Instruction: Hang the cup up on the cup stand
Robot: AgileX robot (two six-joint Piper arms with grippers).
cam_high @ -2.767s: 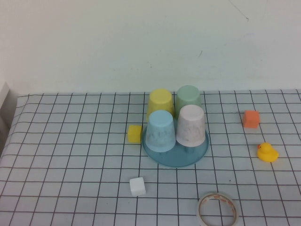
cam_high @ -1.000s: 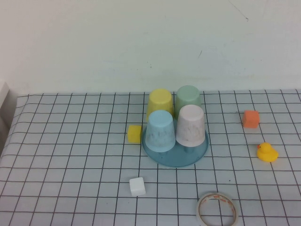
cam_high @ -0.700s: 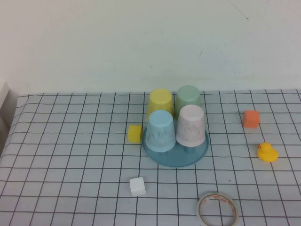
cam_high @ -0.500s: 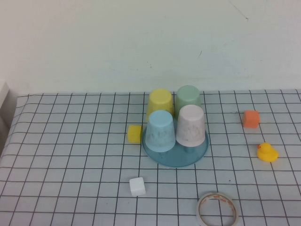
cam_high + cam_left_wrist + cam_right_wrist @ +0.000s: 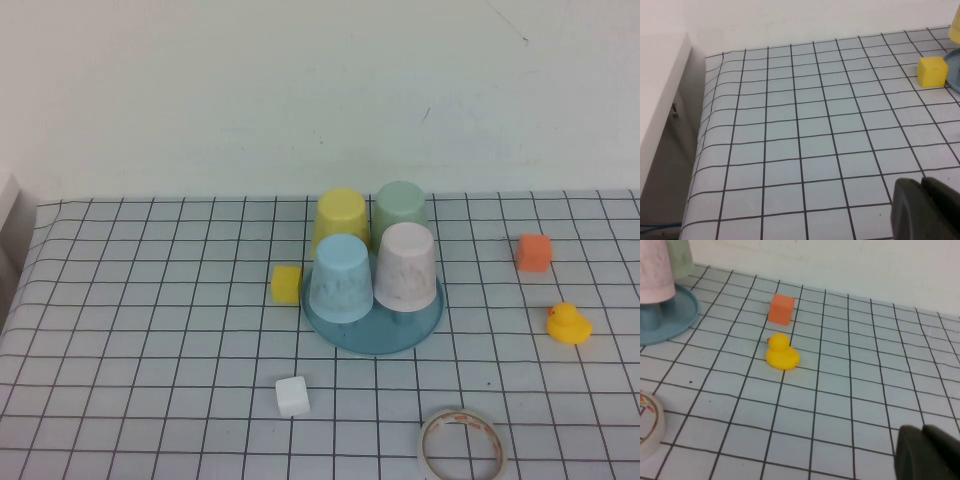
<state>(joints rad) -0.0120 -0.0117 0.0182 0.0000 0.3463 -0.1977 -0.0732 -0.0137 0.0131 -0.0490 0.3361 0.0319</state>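
The pale pink cup [image 5: 405, 266] stands upside down on the front right of the round teal cup stand [image 5: 375, 337], next to a light blue cup [image 5: 340, 278]. In the right wrist view the cup [image 5: 655, 270] and the stand's rim [image 5: 675, 315] show at the far edge. Neither arm appears in the high view. My left gripper [image 5: 921, 184] hangs shut and empty over bare grid cloth near the table's left side. Over the cloth near the duck, my right gripper [image 5: 922, 430] is also shut and holds nothing.
A yellow cup [image 5: 340, 218] and a pale green cup [image 5: 401, 210] sit upside down at the stand's back. Around it lie a yellow block [image 5: 286, 283], a white block [image 5: 292, 396], an orange block [image 5: 533, 252], a rubber duck [image 5: 567, 324] and a tape roll [image 5: 461, 446].
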